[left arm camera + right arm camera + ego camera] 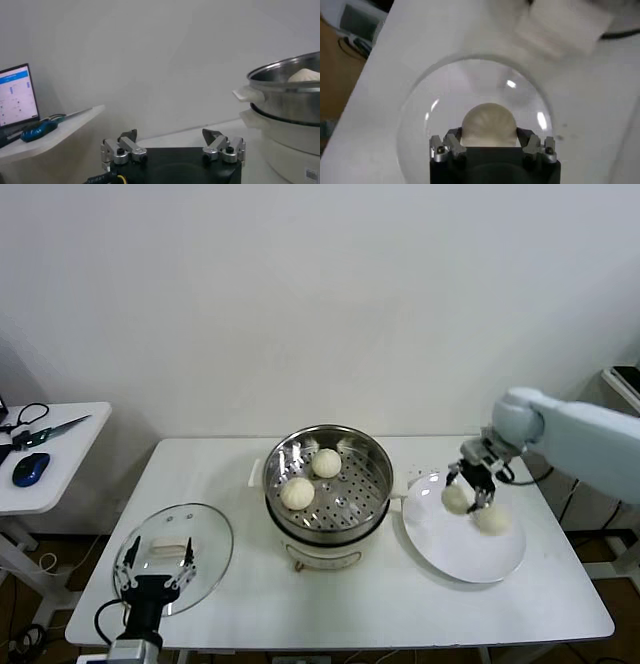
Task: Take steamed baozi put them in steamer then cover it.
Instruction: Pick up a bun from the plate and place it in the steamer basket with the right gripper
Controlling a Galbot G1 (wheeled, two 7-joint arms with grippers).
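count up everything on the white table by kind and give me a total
Steamed baozi: 4, two in the steamer, two over the plate
Steamer: 1
Glass lid: 1
White plate: 1
Total: 7

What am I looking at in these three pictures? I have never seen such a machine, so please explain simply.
It is a robot with two arms. The wide picture comes from its head; the other two come from cameras on its wrists. On the white table stands a steamer with two baozi inside. A white plate holds two more. The right tool has its fingers around one baozi on the plate. The left tool waits open above the glass lid, holding nothing. A side table holds small items.
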